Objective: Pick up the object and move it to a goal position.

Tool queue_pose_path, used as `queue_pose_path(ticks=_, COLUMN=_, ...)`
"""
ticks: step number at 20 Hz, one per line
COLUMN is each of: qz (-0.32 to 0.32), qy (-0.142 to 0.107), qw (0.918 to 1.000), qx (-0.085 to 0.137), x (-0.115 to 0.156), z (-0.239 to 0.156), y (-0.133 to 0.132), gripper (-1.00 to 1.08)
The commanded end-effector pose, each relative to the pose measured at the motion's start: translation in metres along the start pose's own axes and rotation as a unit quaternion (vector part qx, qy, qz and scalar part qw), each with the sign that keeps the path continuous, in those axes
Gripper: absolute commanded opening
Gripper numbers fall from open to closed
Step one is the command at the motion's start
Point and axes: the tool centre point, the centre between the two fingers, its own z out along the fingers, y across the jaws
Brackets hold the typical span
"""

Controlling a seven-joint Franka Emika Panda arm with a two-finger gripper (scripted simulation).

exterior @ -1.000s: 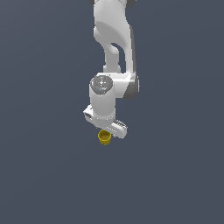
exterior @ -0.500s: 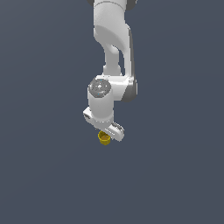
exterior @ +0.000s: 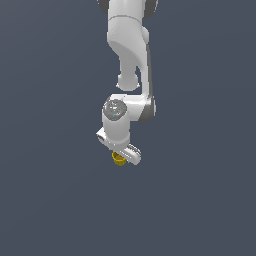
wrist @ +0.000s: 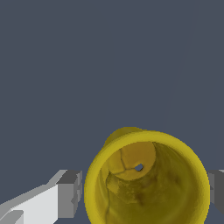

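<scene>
The object (exterior: 119, 159) is a small yellow cup with a hollow top, seen just under the white hand in the exterior view. The wrist view looks down into its mouth, where the object (wrist: 146, 183) fills the space between the two fingers. My gripper (exterior: 121, 156) straddles it, with one grey fingertip (wrist: 70, 194) a thin gap from the rim and the other fingertip (wrist: 217, 190) right at the opposite edge. The jaws are open and close around the cup. The hand hides only the cup's upper right part in the exterior view.
Only a flat dark grey-blue background surrounds the arm (exterior: 130, 50) in both views. No other objects, containers or edges show.
The hand has sunk slightly lower around the cup over the last second, and the wrist has shifted a little. The cup has barely moved.
</scene>
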Motion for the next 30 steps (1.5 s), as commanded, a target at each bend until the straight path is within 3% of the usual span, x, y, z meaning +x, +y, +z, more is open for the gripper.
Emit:
queue_pose_path(ticks=1, qz=0.0, qy=0.0, qw=1.0, qx=0.0, x=0.0, z=0.011, y=0.0, gripper=1.0)
queue_pose_path(ticks=6, qz=0.001, qy=0.0, qw=1.0, qx=0.0, x=0.001, z=0.017, y=-0.001, gripper=1.0)
queue_pose_path(ticks=7, qz=0.001, qy=0.0, qw=1.0, qx=0.0, x=0.001, z=0.017, y=-0.001, gripper=-1.0)
queue_pose_path(ticks=21, qz=0.0, qy=0.0, qw=1.0, qx=0.0, x=0.002, z=0.011, y=0.0, gripper=-1.0)
queue_pose_path(ticks=30, qz=0.001, qy=0.0, qw=1.0, qx=0.0, x=0.016, z=-0.043, y=0.008, gripper=-1.0)
